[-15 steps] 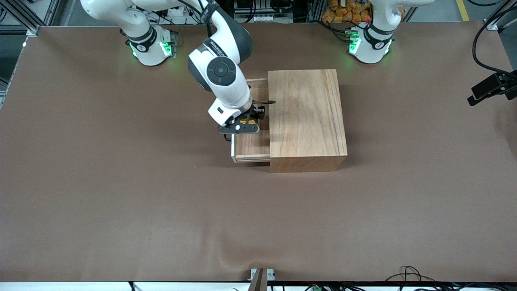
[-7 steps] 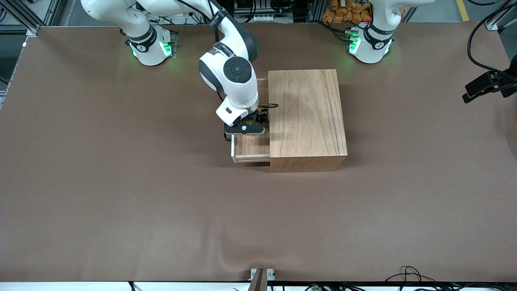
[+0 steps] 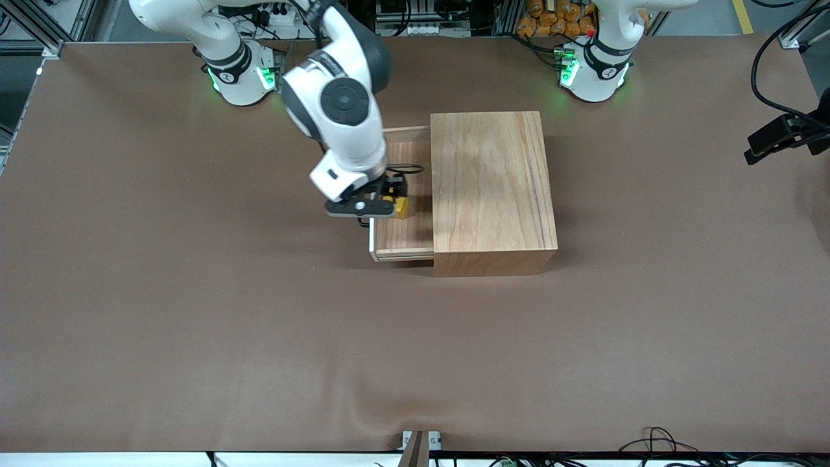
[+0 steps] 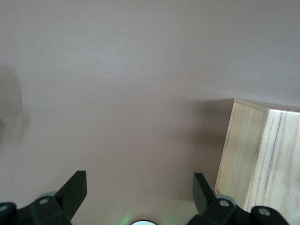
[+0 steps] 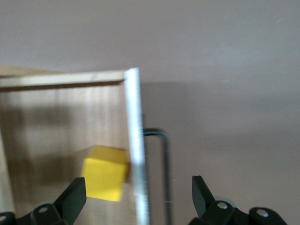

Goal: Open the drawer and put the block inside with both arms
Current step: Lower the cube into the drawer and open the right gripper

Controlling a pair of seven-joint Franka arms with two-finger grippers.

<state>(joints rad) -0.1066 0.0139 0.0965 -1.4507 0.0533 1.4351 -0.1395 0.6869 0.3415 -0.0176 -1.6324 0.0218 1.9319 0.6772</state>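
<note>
The wooden cabinet stands mid-table with its drawer pulled out toward the right arm's end. The yellow block lies in the drawer, close to the white front panel. It also shows in the right wrist view. My right gripper is open and empty over the front panel and the black loop handle. In its own view the right gripper straddles the panel. My left gripper is open and empty, held high over bare table near the cabinet's corner.
The brown table cover runs wide on every side of the cabinet. The left arm's black hand with a cable hangs at the table's edge at the left arm's end. Both arm bases glow green along the table edge farthest from the front camera.
My right gripper has let go of the block, which now lies in the drawer. The gripper has moved away from the cabinet to over the drawer's front panel. The left hand shifted slightly.
</note>
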